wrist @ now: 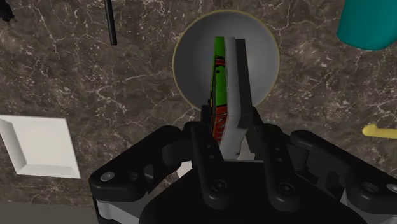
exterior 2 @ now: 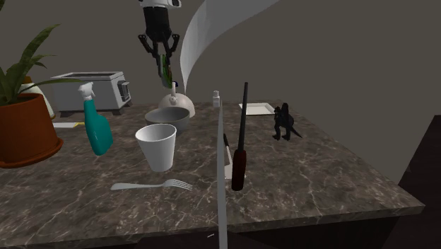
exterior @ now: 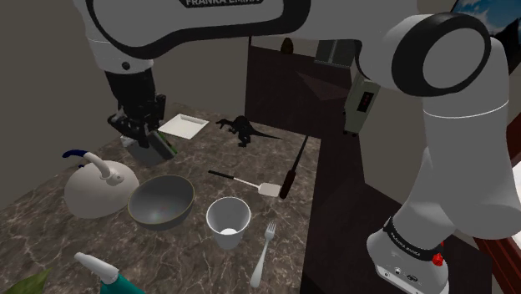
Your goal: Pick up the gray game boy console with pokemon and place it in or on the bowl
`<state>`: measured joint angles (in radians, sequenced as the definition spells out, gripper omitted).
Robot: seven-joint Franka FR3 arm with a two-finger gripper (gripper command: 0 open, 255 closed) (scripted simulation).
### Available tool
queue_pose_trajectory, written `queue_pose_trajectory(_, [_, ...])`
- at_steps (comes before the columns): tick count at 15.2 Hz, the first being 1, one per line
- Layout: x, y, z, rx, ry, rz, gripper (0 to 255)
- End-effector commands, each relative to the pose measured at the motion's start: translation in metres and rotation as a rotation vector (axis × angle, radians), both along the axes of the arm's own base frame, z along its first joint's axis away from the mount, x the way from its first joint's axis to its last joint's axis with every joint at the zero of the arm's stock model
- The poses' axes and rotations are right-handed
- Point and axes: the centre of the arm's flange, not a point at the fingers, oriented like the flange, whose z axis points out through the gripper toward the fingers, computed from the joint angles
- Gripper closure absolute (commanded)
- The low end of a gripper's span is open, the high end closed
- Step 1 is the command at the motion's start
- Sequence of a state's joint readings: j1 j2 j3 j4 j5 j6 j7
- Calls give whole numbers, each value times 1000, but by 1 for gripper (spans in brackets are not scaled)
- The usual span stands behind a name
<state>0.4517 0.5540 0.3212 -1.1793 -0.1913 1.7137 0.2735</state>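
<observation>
My gripper (exterior: 147,136) hangs above the counter, shut on the grey game console (exterior: 159,149), which has a green and red face. In the wrist view the console (wrist: 230,89) shows edge-on, clasped between the two fingers (wrist: 207,130). The grey bowl (wrist: 191,63) lies straight below it. In the shoulder view the bowl (exterior: 161,202) sits on the counter, nearer the front edge than the gripper. From the second exterior view, the gripper (exterior 2: 160,55) and console (exterior 2: 166,68) hover well above the bowl (exterior 2: 168,117).
A white kettle (exterior: 98,185) stands beside the bowl, a white cup (exterior: 228,221) and fork (exterior: 263,250) on its other side. A spatula (exterior: 242,181), dark-handled tool (exterior: 292,171), toy dinosaur (exterior: 244,128), square plate (exterior: 183,126), teal spray bottle (exterior 2: 95,124), toaster (exterior 2: 92,90) and plant (exterior 2: 25,120) share the counter.
</observation>
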Motion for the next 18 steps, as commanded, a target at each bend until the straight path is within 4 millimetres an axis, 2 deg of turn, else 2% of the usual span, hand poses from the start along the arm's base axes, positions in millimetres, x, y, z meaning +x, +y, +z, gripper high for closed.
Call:
queue_pose_trajectory(1, [-2, 7, -8, 0, 0, -2, 255])
queue_pose_trajectory(18, [-1, 7, -97, 0, 0, -2, 255])
